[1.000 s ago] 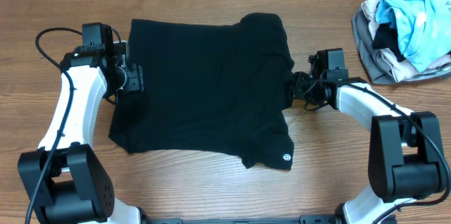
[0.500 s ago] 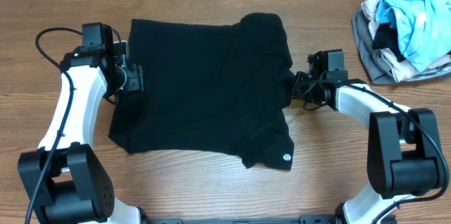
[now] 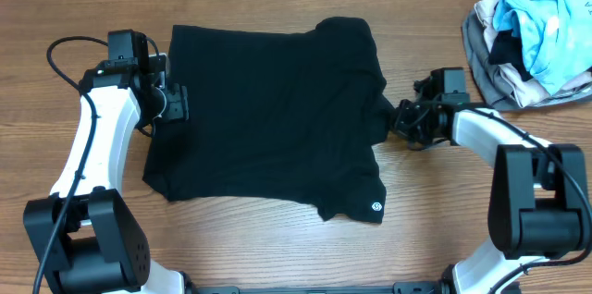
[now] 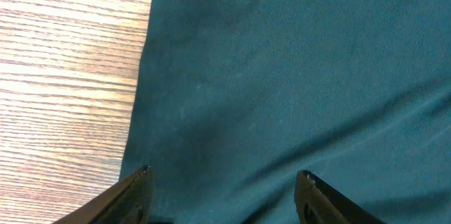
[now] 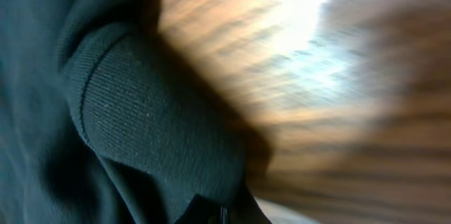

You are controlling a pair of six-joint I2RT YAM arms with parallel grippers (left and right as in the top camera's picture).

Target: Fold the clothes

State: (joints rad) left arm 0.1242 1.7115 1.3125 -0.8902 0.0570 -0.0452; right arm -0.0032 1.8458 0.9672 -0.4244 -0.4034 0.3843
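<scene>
The clothes (image 3: 268,109), one black garment, lie spread flat across the middle of the wooden table, with a small white logo (image 3: 376,207) near the front right corner. My left gripper (image 3: 176,102) hovers over the garment's left edge. In the left wrist view its fingertips (image 4: 134,196) stand wide apart above the dark cloth (image 4: 296,62), holding nothing. My right gripper (image 3: 396,118) sits at the garment's right edge. In the right wrist view a ribbed fold of the black fabric (image 5: 141,125) runs into the closed right gripper (image 5: 222,215).
A heap of light-blue, grey and beige garments (image 3: 532,40) lies at the back right corner. Bare wood (image 3: 444,229) shows in front of and to the right of the black garment. A black cable (image 3: 55,54) loops behind the left arm.
The right gripper has closed on the garment's right edge and shifted slightly to the right, drawing a bit of cloth with it. The left arm has not moved.
</scene>
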